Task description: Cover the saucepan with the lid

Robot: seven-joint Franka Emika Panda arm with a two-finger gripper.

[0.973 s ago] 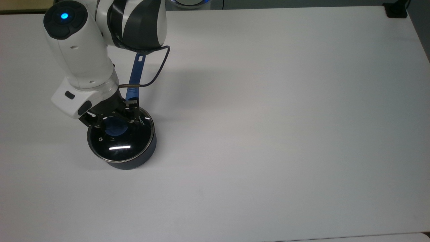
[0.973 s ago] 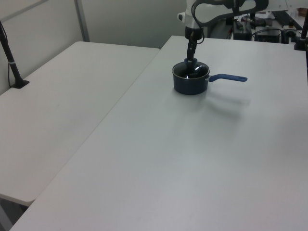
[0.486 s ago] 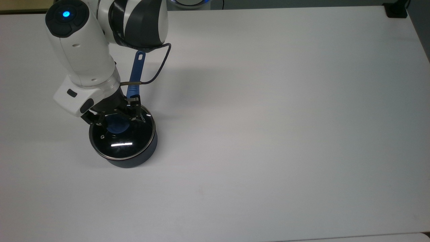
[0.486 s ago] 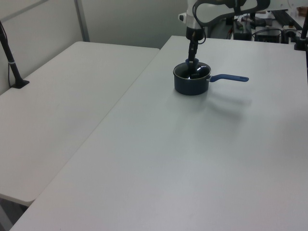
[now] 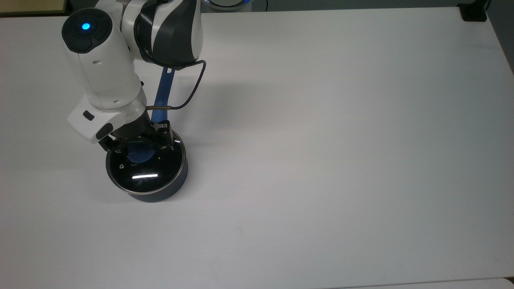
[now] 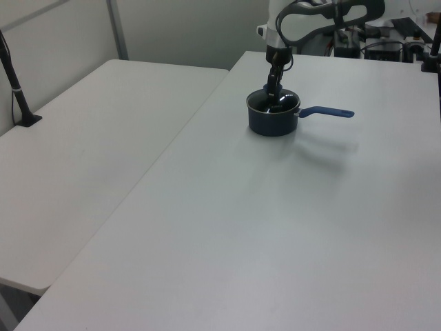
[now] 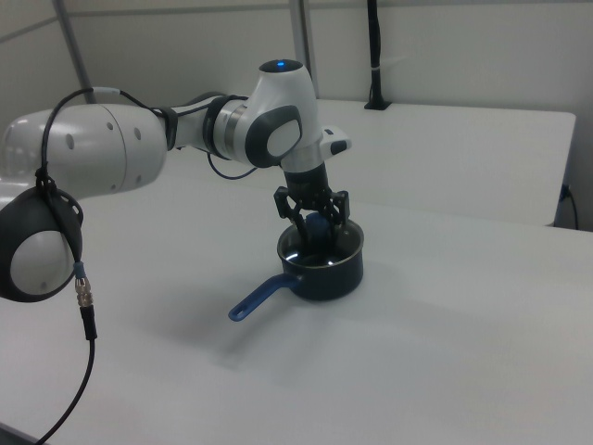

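Note:
The dark blue saucepan [image 5: 160,194] stands on the white table [image 5: 321,140] in the top view's left half, its long blue handle [image 5: 162,96] running up under the arm. The glass lid [image 5: 148,176] rests flat on the pan's rim, level in the right view [image 7: 315,252]. My gripper [image 5: 139,145] hangs straight down over the lid's blue knob [image 5: 138,154]. It is open, with one finger on each side of the knob and a gap showing on both sides. The left view shows the saucepan [image 6: 272,123] with the gripper [image 6: 273,93] above it.
A black clamp block [image 5: 474,14] sits at the table's far right corner in the top view. A second white table [image 6: 83,138] adjoins on the left view's left, with a black post [image 6: 17,89] at its edge. A thin cable [image 5: 188,94] loops off my wrist.
My wrist has come down a little, and the fingers stand wider apart around the knob. Lid and saucepan have hardly moved.

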